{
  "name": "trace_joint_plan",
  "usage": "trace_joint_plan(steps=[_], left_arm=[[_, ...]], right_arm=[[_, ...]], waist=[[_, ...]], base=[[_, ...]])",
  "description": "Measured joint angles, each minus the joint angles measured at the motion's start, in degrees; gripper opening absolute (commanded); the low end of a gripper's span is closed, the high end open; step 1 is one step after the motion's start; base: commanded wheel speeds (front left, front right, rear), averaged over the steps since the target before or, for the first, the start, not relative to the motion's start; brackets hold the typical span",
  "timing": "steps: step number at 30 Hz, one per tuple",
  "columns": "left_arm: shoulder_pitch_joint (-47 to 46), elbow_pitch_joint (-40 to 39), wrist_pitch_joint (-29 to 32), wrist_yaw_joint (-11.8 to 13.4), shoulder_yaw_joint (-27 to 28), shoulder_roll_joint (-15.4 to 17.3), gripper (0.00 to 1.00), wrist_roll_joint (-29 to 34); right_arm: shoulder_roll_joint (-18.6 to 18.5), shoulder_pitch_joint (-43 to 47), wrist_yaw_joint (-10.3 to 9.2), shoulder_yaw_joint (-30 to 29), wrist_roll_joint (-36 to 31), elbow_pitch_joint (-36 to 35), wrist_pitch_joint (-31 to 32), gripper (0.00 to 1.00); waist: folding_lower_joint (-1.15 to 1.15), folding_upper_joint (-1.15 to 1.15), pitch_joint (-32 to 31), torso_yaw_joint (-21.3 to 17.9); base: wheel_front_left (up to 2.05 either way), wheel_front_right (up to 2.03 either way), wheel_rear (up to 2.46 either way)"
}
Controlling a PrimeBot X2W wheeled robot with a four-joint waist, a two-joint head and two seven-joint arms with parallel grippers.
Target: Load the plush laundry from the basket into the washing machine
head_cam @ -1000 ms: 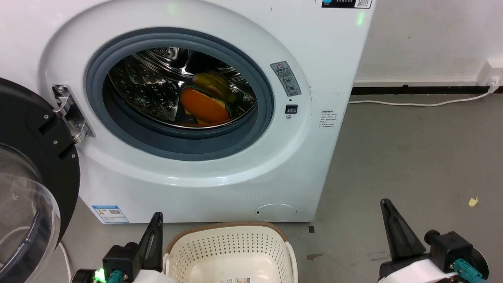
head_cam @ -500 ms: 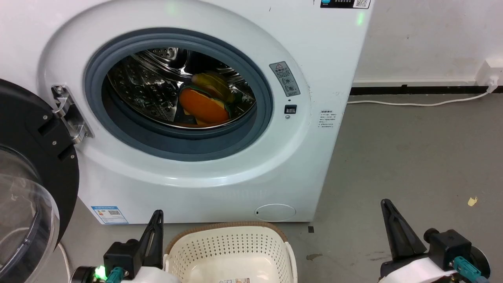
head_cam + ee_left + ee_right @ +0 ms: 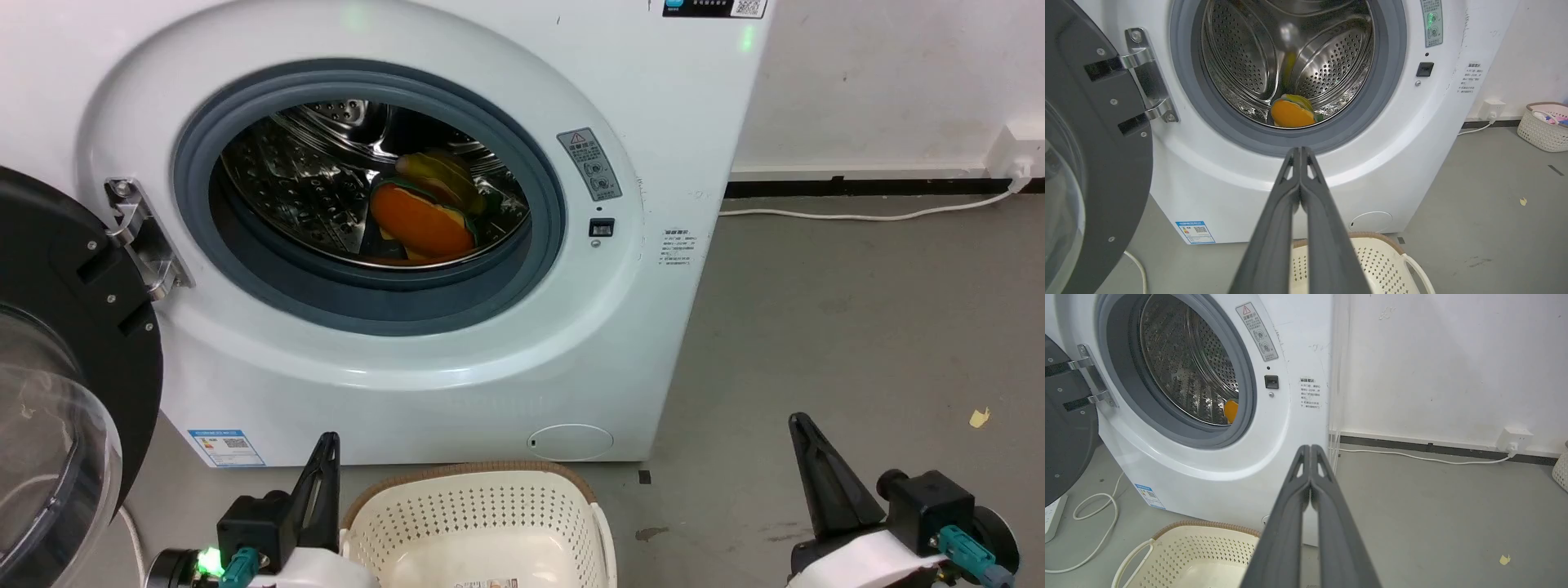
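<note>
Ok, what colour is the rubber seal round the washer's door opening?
Grey; the seal shows best in the left wrist view.

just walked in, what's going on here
The robot is loading plush laundry: orange and yellow soft toys already lie in the shiny steel drum of the white front-loading washing machine, whose black-framed door is open. The cream perforated basket shows a bare bottom. Left gripper and right gripper hang shut, holding nothing.

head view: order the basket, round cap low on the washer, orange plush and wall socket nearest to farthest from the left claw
From the left claw:
1. basket, just right of it
2. round cap, washer's lower front
3. orange plush, inside the drum
4. wall socket, far right
</note>
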Motion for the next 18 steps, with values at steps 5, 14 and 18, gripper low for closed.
trace_joint_plan(steps=[5,14,18], left_arm=[[-0.2,-0.2,0.8,-0.2,0.7,-0.3,0.00,0.7],[-0.2,-0.6,1.7,-0.7,1.6,-0.9,0.00,1.8],[-0.2,-0.9,2.2,-1.2,2.0,-1.3,0.00,2.3]], right_arm=[[0.0,0.0,0.00,-0.1,-0.3,-0.2,0.6,0.00],[0.0,-0.2,0.00,-0.4,-0.8,-0.5,1.7,0.00],[0.0,-0.2,0.00,-0.5,-1.0,-0.6,2.1,0.00]], waist=[[0.00,0.00,0.0,-0.1],[0.00,0.00,-0.1,-0.2],[0.00,0.00,-0.1,-0.2]], base=[[0.00,0.00,0.00],[0.00,0.00,0.00],[0.00,0.00,0.00]])
